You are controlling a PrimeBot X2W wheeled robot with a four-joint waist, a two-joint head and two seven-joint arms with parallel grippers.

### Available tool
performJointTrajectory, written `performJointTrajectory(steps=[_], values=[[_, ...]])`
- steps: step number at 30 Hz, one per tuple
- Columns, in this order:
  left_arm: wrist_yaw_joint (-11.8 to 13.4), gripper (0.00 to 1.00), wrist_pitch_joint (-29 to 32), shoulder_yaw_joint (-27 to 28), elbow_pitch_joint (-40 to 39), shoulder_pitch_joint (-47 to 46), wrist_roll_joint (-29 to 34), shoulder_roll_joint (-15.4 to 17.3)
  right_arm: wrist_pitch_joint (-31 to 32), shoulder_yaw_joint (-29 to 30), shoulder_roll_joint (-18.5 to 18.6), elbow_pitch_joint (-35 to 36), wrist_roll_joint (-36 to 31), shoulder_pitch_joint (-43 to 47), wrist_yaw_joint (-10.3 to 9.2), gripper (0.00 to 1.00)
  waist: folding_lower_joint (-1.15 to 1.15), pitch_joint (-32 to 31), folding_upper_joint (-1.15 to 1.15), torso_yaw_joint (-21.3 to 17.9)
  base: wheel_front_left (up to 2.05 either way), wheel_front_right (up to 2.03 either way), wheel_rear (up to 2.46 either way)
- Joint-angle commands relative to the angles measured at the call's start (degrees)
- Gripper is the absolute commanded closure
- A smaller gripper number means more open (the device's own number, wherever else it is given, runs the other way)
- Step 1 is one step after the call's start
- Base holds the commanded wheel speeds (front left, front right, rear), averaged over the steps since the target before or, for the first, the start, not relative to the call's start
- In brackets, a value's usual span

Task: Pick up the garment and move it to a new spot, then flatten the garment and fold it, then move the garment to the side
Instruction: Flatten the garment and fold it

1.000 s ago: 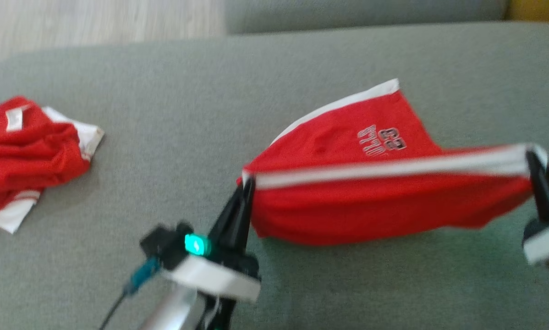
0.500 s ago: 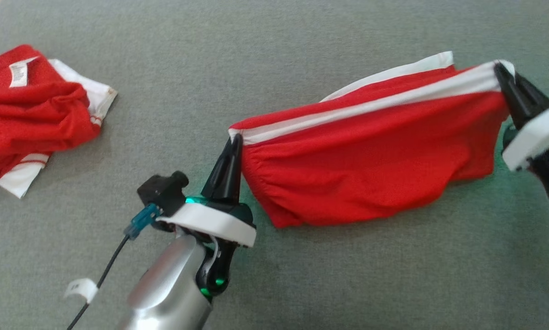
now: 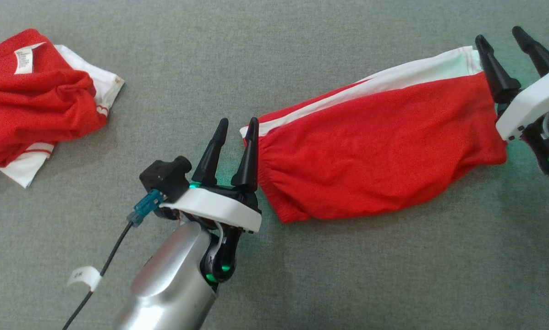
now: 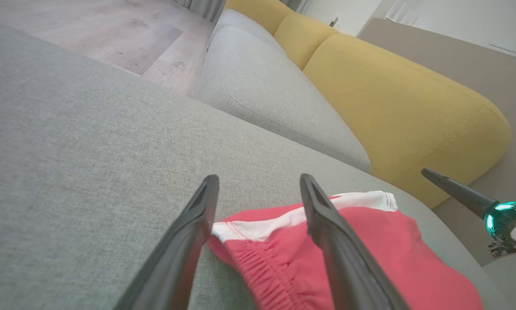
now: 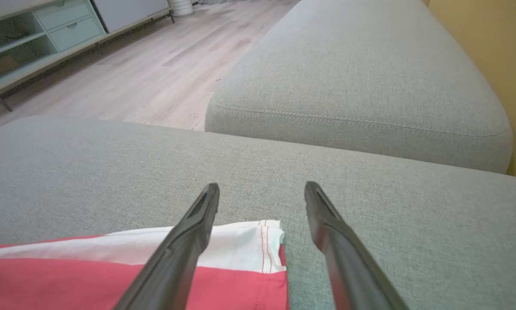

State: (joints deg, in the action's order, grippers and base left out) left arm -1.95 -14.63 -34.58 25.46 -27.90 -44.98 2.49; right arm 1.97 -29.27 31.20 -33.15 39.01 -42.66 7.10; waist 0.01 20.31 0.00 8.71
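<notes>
Spreading across the head view, the grey cushion (image 3: 302,284) carries everything. Red shorts (image 3: 380,156) with a white side stripe lie on it, right of centre, slanting up toward the right. A crumpled red and white garment (image 3: 36,101) sits well apart at the far left. The left tool (image 3: 238,121) stands open at the elastic waistband end, that corner lying between its fingers. The right tool (image 3: 499,35) stands open at the striped hem, gripping nothing.
</notes>
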Motion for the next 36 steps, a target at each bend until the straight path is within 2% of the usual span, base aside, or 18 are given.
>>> performJointTrajectory(steps=[1,4,6,13,18,20,28,32,36], values=[[0.30,0.00,-0.36,1.83,-2.02,-0.98,0.69,0.40,-2.10,-1.18,1.08,0.61,1.39,-0.01,0.39,0.00,-0.01,-0.83,0.00,-0.29,0.00,0.00,0.00],[0.82,0.00,-0.36,2.43,-2.79,-0.15,2.46,0.40,-3.90,-1.98,1.28,0.48,2.67,0.98,0.39,0.00,-0.01,-1.90,0.00,-0.65,0.00,0.00,0.00],[2.18,0.00,-0.36,3.67,-4.37,1.26,6.24,0.39,-5.44,-2.64,1.31,1.02,4.03,2.86,0.39,0.00,-0.01,-3.27,0.00,-1.15,0.00,0.00,0.00],[11.17,0.00,-0.37,10.26,-16.92,12.15,25.65,0.39,-8.67,-1.99,0.47,2.38,6.27,12.23,0.39,0.00,-0.01,-7.86,0.00,-2.04,0.00,0.00,0.00],[16.53,0.00,-0.37,11.39,-23.71,20.66,31.28,0.39,-9.50,2.02,-1.60,-0.89,4.85,17.20,0.39,0.00,-0.01,-9.91,0.00,0.83,0.00,0.00,0.00],[18.22,0.00,-0.37,9.94,-26.09,23.84,33.40,0.39,-9.65,5.42,-3.12,-4.96,1.97,17.47,0.39,0.00,-0.01,-10.63,0.00,3.39,0.00,0.00,0.00],[18.91,0.00,-0.37,6.58,-28.21,27.25,37.18,0.39,-8.50,14.62,-6.50,-21.98,-5.08,12.86,0.39,0.00,-0.01,-11.10,0.00,9.77,0.00,0.00,0.00],[19.00,0.00,-0.37,6.17,-28.37,27.00,37.08,0.39,-7.78,15.54,-8.10,-27.13,-6.71,10.97,0.39,0.00,-0.01,-10.78,0.00,10.98,0.00,0.00,0.00],[18.89,0.00,-0.37,5.60,-28.12,26.94,36.94,0.39,-5.76,15.09,-10.31,-29.27,-5.78,10.41,0.39,0.02,-0.01,-10.66,0.00,10.93,0.00,0.00,0.00]])
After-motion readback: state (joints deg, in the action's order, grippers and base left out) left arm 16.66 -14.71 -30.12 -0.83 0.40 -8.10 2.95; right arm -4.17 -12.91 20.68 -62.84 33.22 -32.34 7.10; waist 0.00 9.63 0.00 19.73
